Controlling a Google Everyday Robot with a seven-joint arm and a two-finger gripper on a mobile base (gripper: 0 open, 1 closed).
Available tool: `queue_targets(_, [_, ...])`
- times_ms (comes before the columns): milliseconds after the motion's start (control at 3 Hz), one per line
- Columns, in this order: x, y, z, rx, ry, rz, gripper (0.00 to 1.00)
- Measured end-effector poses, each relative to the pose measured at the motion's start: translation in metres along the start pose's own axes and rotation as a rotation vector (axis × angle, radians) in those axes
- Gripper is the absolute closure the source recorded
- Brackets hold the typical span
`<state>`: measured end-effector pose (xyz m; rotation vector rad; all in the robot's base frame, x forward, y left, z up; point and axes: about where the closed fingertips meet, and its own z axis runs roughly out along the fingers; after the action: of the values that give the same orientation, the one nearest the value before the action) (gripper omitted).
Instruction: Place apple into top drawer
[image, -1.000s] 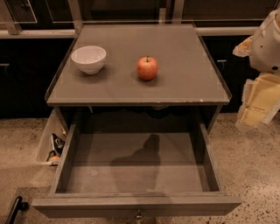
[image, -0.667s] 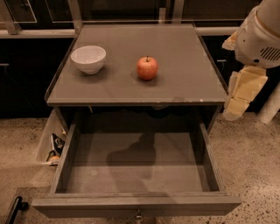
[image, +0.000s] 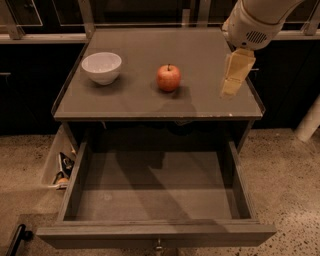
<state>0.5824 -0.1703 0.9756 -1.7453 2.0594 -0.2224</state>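
Observation:
A small red-orange apple (image: 168, 77) with a short dark stem sits on the grey cabinet top (image: 150, 102), near its middle. The top drawer (image: 70, 192) below is pulled wide open toward me; its flat grey bottom is bare and a small metal knob (image: 158, 245) shows on its front. My gripper (image: 231, 89) hangs from the white arm at the upper right, above the right part of the cabinet top. It is to the right of the apple, apart from it, and holds nothing that I can see.
A white bowl (image: 101, 67) stands on the cabinet top left of the apple. A light side pocket (image: 59, 167) with small items hangs at the drawer's left. A dark handle (image: 15, 239) lies on the speckled floor at lower left. Dark cabinets stand behind.
The arm and gripper have moved left, from beside the cabinet's right edge to above the right part of its top. Apple, bowl and drawer have not moved.

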Motion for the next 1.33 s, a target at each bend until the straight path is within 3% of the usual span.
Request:
queue_targets(333, [0.0, 0.0, 0.0, 0.0, 0.0, 0.0, 0.0])
queue_targets(667, [-0.01, -0.012, 0.012, 0.037, -0.073, 0.027, 0.0])
queue_targets(1000, [-0.021, -0.031, 0.034, 0.052, -0.192, 0.082, 0.0])
queue_targets(1333, [-0.028, -0.044, 0.06, 0.003, -0.332, 0.136, 0.0])
